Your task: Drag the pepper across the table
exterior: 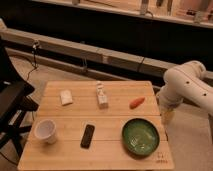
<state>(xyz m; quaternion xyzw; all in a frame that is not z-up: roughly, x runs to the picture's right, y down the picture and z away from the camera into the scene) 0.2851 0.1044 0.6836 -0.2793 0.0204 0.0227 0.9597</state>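
Observation:
The pepper point(137, 102) is a small orange-red tapered vegetable lying on the right part of the light wooden table point(75, 120), just above the green bowl point(140, 136). My white arm comes in from the right, and the gripper point(166, 116) hangs beside the table's right edge, to the right of and a little below the pepper, apart from it.
On the table stand a white cup point(46, 131) at front left, a black phone-like bar point(87, 136), a white packet point(66, 97) and a small white bottle point(101, 95). A dark chair point(12, 107) stands left of the table. A ledge runs behind.

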